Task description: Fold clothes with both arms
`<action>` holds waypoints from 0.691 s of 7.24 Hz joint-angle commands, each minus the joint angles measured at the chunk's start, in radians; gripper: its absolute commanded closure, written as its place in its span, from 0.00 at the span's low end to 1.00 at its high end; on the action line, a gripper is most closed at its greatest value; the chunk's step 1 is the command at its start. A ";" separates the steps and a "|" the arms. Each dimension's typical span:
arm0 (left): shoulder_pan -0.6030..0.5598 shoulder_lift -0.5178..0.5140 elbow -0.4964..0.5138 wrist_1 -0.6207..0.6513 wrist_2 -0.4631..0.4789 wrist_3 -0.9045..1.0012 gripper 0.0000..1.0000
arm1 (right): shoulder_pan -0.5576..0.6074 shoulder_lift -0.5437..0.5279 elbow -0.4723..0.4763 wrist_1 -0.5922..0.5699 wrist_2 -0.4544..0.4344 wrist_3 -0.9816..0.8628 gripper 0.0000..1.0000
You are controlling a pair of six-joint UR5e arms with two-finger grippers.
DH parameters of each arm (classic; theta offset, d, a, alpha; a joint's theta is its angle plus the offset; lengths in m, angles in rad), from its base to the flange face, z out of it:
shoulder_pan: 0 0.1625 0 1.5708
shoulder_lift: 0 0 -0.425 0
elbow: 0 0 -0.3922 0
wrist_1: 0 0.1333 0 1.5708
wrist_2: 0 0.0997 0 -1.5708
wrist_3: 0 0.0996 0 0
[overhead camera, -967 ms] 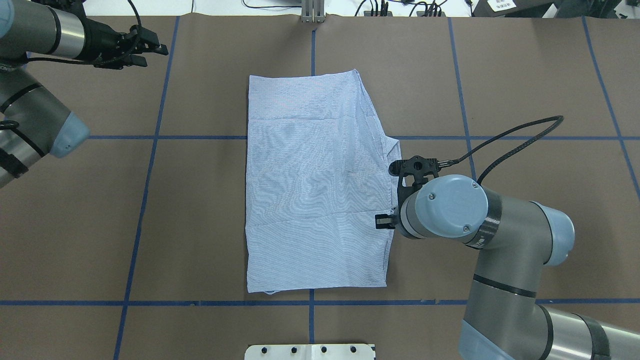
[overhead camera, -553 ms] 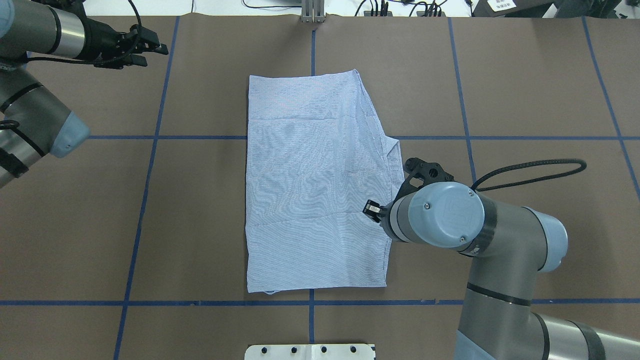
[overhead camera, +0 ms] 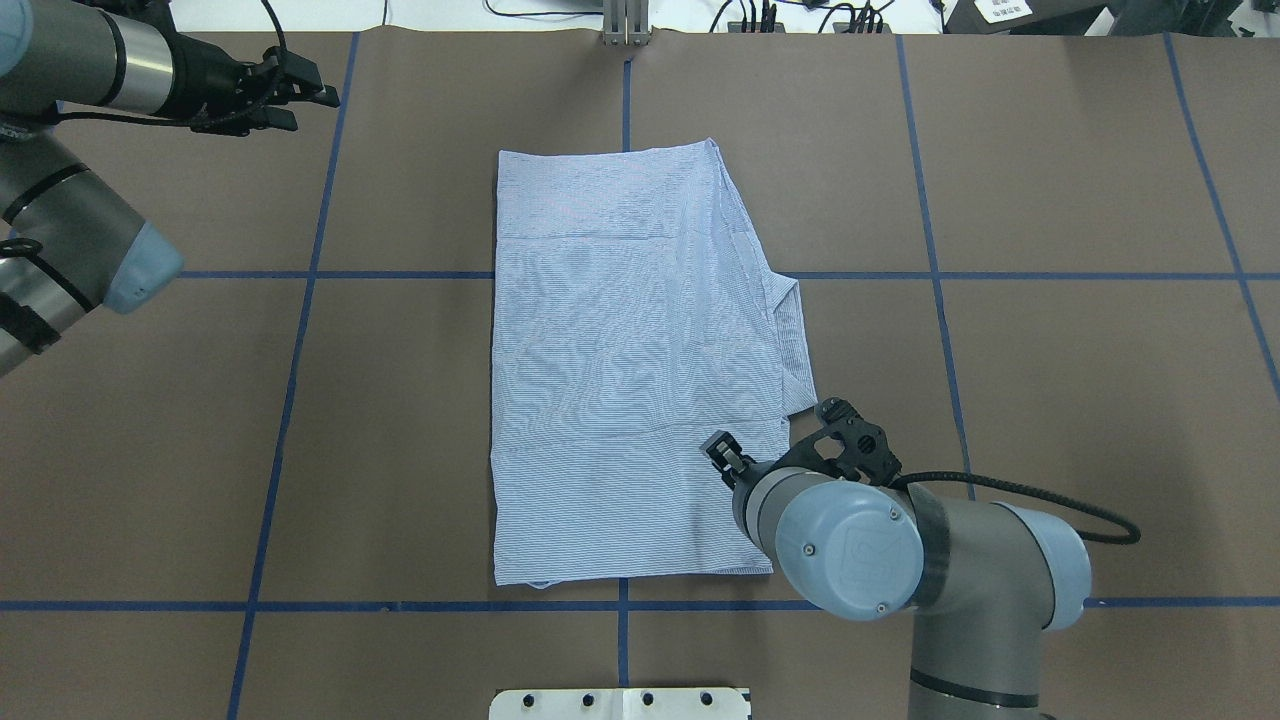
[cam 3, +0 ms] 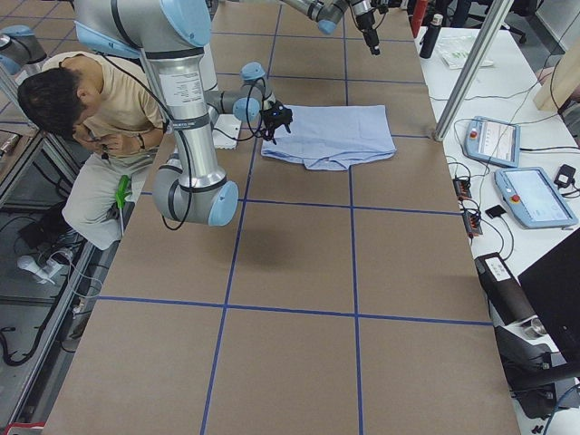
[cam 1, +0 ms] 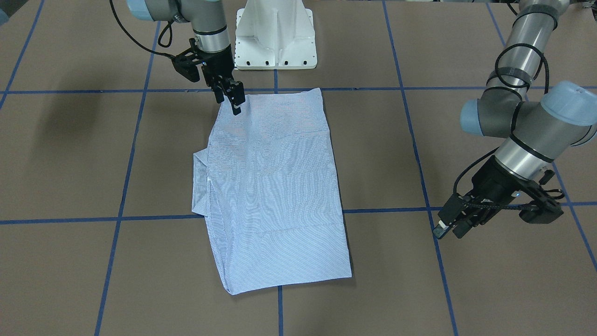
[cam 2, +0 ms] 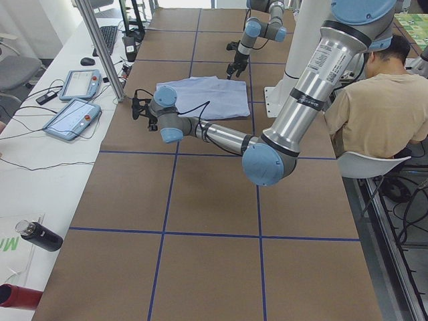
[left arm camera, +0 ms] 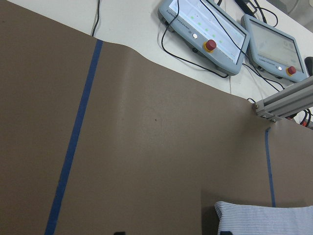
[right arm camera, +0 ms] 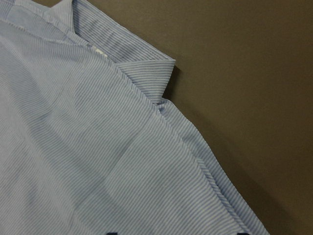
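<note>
Robot lab: teach pendants [left arm camera: 205, 29], tape-gridded table [overhead camera: 1080, 420]

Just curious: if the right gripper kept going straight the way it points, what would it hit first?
Most likely the shirt: the right gripper points down over its edge near the robot's base, and its own camera sees striped cloth ahead. Its height above the cloth is unclear.

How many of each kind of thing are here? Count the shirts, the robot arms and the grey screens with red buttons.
Shirts: 1
Robot arms: 2 (left arm, right arm)
Grey screens: 2
Total: 5
</note>
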 commanded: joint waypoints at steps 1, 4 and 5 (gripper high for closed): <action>0.000 -0.002 -0.001 0.001 0.001 0.000 0.29 | -0.041 -0.029 -0.008 0.001 -0.030 0.022 0.13; 0.000 -0.003 -0.003 0.002 0.001 -0.002 0.29 | -0.048 -0.020 -0.034 0.002 -0.031 0.004 0.15; 0.000 -0.002 -0.004 0.002 0.001 -0.002 0.29 | -0.045 -0.020 -0.048 0.001 -0.031 0.002 0.16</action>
